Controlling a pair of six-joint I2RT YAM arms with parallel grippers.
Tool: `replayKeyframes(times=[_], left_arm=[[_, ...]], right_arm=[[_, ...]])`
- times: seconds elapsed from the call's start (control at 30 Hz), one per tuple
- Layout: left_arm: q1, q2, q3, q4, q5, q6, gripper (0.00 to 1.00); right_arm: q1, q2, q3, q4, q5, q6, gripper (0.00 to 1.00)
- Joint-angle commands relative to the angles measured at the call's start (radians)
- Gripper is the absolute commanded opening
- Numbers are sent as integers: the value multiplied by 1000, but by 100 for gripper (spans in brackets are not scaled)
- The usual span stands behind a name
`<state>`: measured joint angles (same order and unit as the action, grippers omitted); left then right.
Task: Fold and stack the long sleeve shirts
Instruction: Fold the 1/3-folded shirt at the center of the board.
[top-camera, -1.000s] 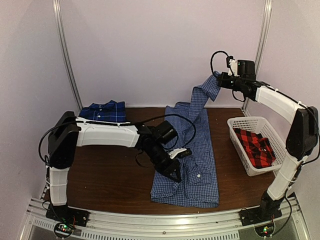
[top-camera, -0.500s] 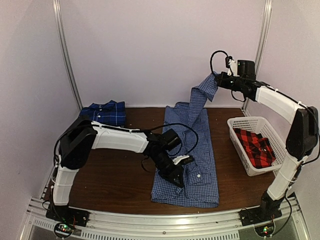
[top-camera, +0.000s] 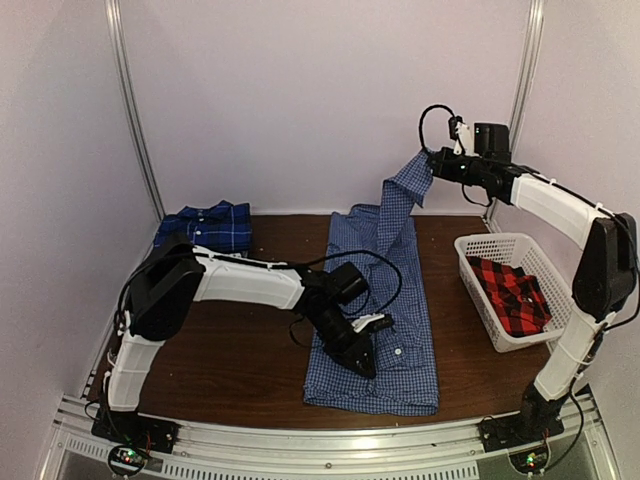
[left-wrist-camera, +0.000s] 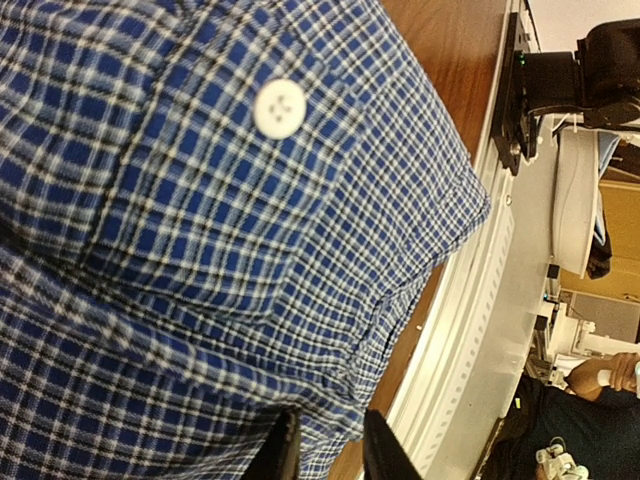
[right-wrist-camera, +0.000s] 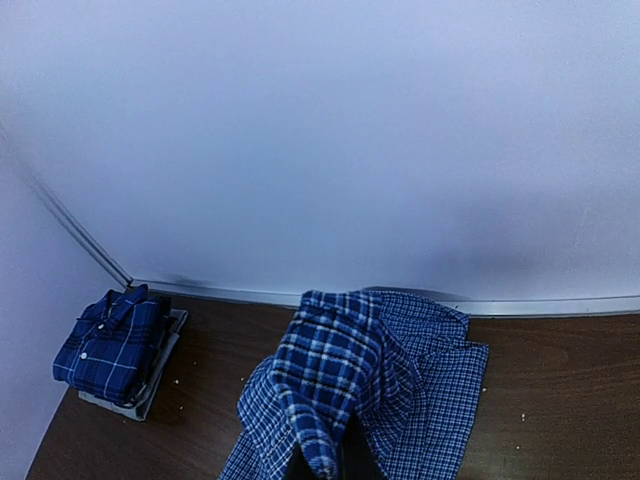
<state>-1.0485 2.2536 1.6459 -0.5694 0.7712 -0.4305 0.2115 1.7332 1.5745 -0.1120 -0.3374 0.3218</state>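
Raised high, the right claw (top-camera: 433, 160) clenched the checked shirt (top-camera: 405, 292) by its sleeve (top-camera: 404, 196); the low left claw (top-camera: 366, 362): cannot tell. Only the top view showed the red shirt (top-camera: 510, 290).

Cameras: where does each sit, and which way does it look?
Top external: high behind both arms, looking down at the table; left hand on the blue-and-white shirt, right hand holding its sleeve up.
Left wrist: on the left arm, close over that shirt's white button; two fingertips show.
Right wrist: on the right arm, facing the back wall over the sleeve; hand barely shows.
Shared: top and right wrist see the folded dark blue shirt.
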Motion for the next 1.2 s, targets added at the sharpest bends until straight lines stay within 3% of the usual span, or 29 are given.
replayKeyframes(times=[0.0,0.2,0.5,0.77,1.07,1.17], left_arm=[[-5,-4,33,32,0,3,30],[17,-97,43,42,-6,-4,43],[145,-297,-67,125,5,-68,44],[304,-420,-245,224,-71,-169,44],[322,-352,-262,282,-70,-203,44],[322,-336,-265,296,-66,-209,44]], right_arm=[[0,-73,-45,-18,-59,-6,0],[2,-145,-132,-98,-193,-84,0],[87,-214,-248,-356,-135,-211,0],[298,-217,-259,-541,20,-245,0],[545,-113,-273,-640,102,-241,1],[607,-73,-279,-627,105,-224,8]])
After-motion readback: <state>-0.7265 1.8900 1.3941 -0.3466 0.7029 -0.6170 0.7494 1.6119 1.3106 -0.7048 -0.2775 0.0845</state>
